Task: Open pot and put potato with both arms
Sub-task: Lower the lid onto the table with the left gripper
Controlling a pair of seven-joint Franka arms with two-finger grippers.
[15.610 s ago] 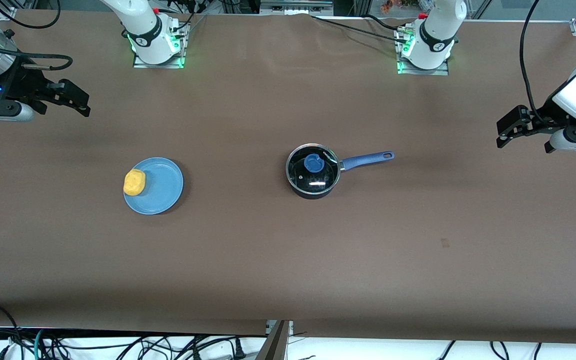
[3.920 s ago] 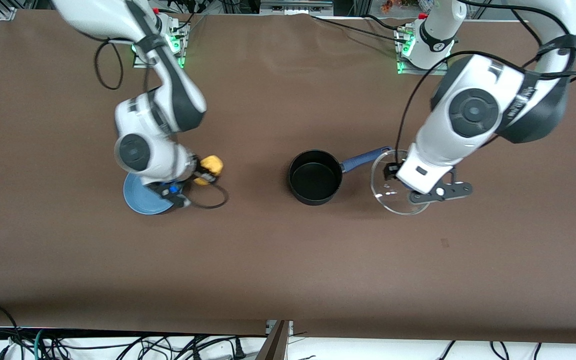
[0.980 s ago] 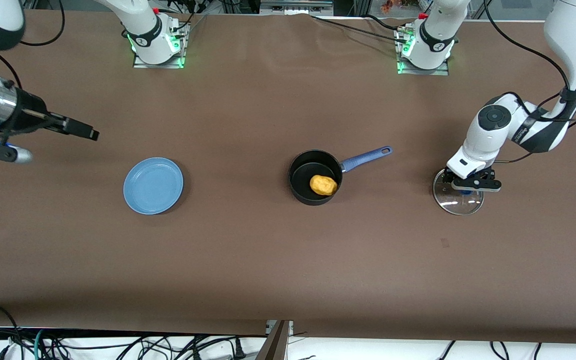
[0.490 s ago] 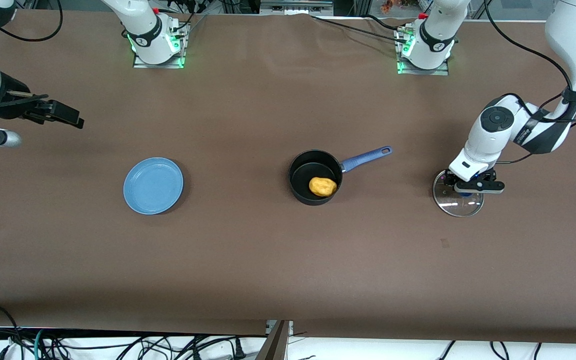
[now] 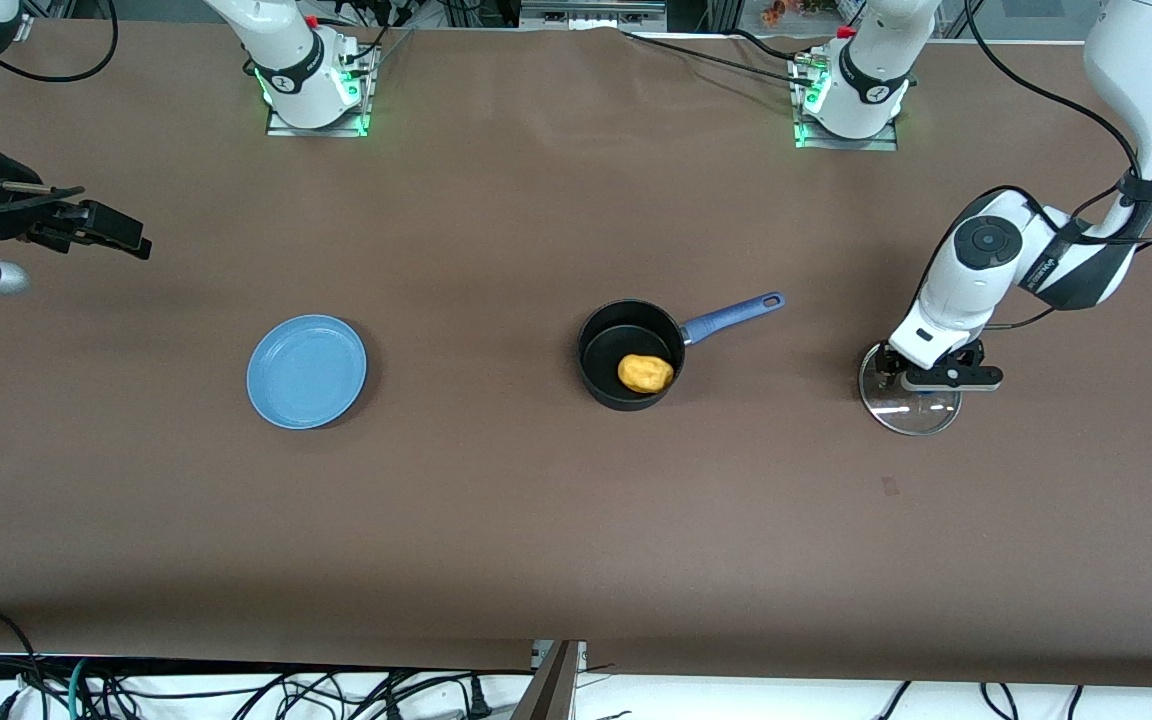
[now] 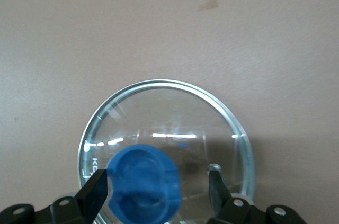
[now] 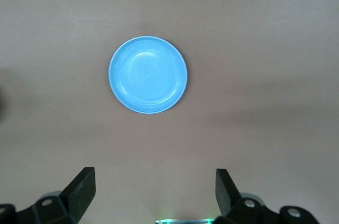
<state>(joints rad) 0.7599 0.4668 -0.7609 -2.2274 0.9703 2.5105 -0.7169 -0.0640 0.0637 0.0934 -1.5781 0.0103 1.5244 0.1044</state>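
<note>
Potato point(image 5: 646, 373) in pot point(image 5: 630, 345); left gripper point(image 6: 157, 198) wide astride lid point(image 6: 175, 123) knob, should rise straight; right gripper point(image 7: 153, 192) wide, waiting, table's end

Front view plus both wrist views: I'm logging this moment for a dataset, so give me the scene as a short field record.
pot: open, mid-table, blue handle toward the left arm's end
potato: inside the pot
lid: flat on the table, toward the left arm's end from the pot
left pincer: open, fingers either side of the lid's blue knob, one finger apart from it
plate: bare, toward the right arm's end
right pincer: open, raised, arm waiting at its end of the table
</note>
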